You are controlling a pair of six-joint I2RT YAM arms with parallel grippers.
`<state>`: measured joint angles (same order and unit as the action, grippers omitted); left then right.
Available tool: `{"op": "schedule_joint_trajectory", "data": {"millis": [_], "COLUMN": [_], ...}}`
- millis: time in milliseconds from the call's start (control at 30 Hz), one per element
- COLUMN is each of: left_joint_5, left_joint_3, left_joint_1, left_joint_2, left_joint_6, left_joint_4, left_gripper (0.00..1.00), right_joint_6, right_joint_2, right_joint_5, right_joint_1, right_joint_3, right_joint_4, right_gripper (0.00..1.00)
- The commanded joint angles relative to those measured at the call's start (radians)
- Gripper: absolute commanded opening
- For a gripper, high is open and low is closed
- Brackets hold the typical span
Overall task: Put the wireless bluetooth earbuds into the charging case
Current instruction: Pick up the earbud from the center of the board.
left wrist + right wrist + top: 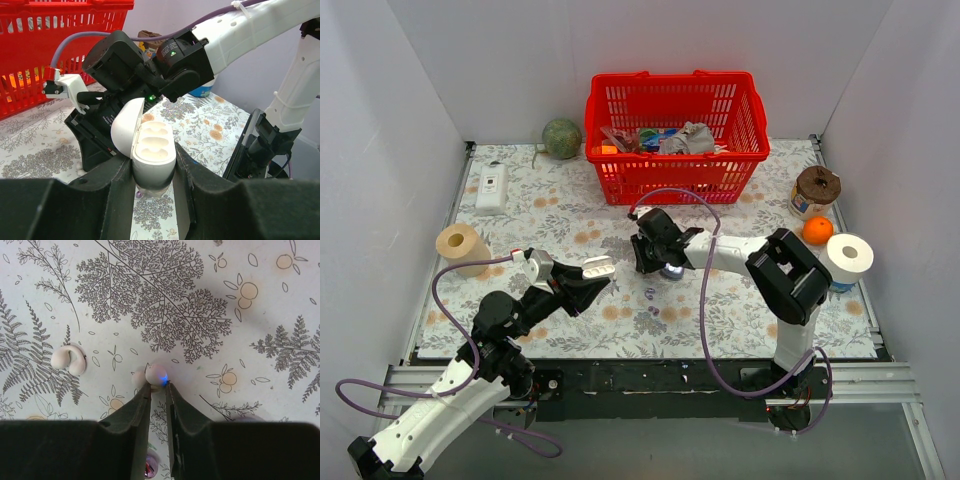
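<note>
Earbud (pixel 156 375) half-hidden in right hand (pixel 158 386)

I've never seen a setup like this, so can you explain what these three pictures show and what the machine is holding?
Two robot arms are bolted at a table's edge. The overhead picture looks down on both; the other two come from cameras on each wrist. The left gripper holds an open charging case, its several hollows empty. The right gripper pinches one earbud at the floral tablecloth; a second earbud lies nearby. A red basket stands at the back.
</note>
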<state>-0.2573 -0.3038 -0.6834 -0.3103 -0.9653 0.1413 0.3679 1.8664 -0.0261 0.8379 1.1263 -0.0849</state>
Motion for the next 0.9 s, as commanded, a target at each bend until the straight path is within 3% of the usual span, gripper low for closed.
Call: {"op": "schedule_joint_trajectory", "data": {"millis": [0,233,400,567,733,867], "left_joint_5": [-0.013,-0.016,-0.019,-0.026,-0.030,-0.030], "left_joint_3": [-0.031,-0.031,-0.029,-0.024,-0.023,-0.021], "left_joint_1": [0.002,0.001,0.001,0.002,0.002,0.002], "left_joint_2": [0.005,0.002,0.002,-0.004,-0.012,-0.003], "left_joint_6": [0.000,0.005,0.005,0.007,0.005,-0.001], "left_joint_4": [0.007,0.011,0.017,0.030,0.037,0.040], "left_gripper": [0.00,0.00,0.00,0.00,0.00,0.00], "right_joint_6": [-0.101,-0.285,-0.547,-0.655,-0.574,-0.447], "right_joint_2": [0.039,0.053,0.036,0.083,0.060,0.011], "right_joint_5": [0.051,0.083,0.157,0.131,0.088,0.094], "right_joint_1": [0.000,0.003,0.029,0.046,0.040,0.024], "right_joint_3": [0.056,0.119,0.161,0.234,0.196,0.165], "right_joint_4": [-0.032,-0.079,-0.173,-0.318,-0.245,-0.167], "right_gripper": [0.23,0.10,0.09,0.10,0.31,0.40]}}
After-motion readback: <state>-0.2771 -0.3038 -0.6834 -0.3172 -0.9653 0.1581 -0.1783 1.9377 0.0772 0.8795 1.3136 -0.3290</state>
